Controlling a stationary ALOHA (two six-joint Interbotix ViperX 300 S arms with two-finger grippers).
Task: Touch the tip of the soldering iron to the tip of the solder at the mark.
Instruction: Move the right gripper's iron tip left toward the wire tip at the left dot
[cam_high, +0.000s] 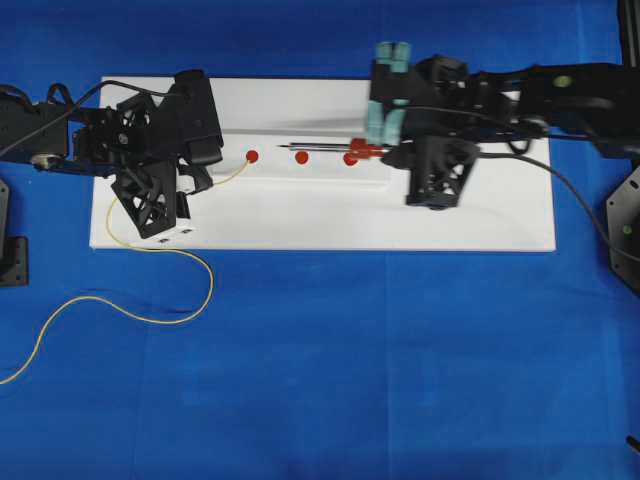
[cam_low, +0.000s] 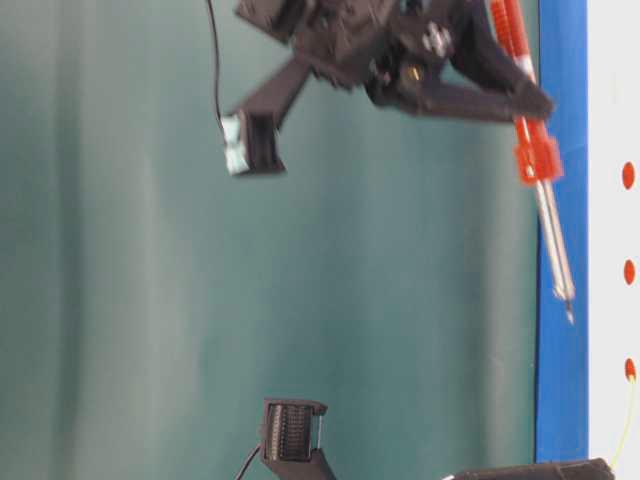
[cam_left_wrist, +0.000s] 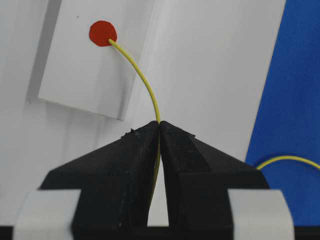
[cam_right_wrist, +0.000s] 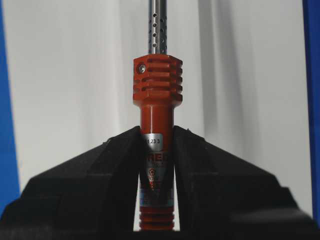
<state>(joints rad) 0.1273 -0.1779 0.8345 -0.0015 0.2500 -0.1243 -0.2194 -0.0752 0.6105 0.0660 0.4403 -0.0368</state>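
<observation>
Left hand (cam_left_wrist: 159, 131) pinching the solder (cam_left_wrist: 142, 80) — tip on red mark (cam_left_wrist: 102, 33), right hand (cam_right_wrist: 156, 145) clamping soldering iron (cam_right_wrist: 156, 90) aloft

solder (cam_left_wrist: 142, 80) yellow | soldering iron (cam_right_wrist: 156, 130) red-orange handle, silver perforated shaft | marks (cam_high: 301, 157) red | board (cam_high: 320, 220) white | cloth (cam_high: 350, 360) blue

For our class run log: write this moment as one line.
left end effector: shut on thin yellow solder wire, end at red dot | right end effector: shut on red-handled soldering iron | tips apart
</observation>
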